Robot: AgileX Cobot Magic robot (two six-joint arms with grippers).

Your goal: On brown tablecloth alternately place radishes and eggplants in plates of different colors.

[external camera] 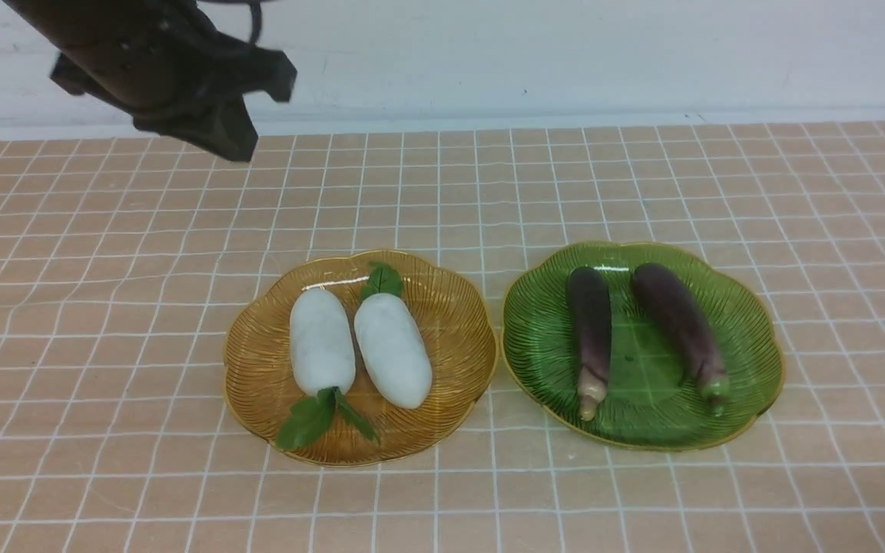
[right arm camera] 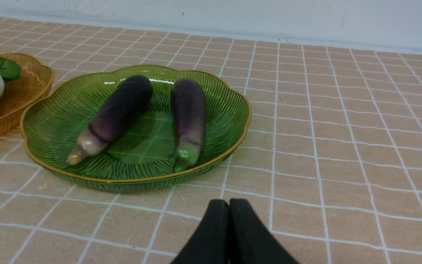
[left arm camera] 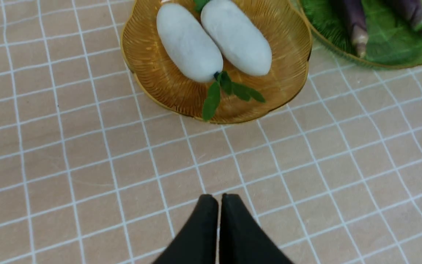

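The brown tablecloth covers the table. Two white radishes lie side by side in the amber plate, their green leaves at opposite ends. Two dark-purple eggplants lie in the green plate to its right. My left gripper is shut and empty, hovering over bare cloth on the near side of the amber plate. My right gripper is shut and empty, low over the cloth just in front of the green plate. It is out of the front view.
My left arm hangs dark at the front view's upper left, above the cloth. A white wall runs along the table's far edge. Wrinkled cloth stretches around both plates.
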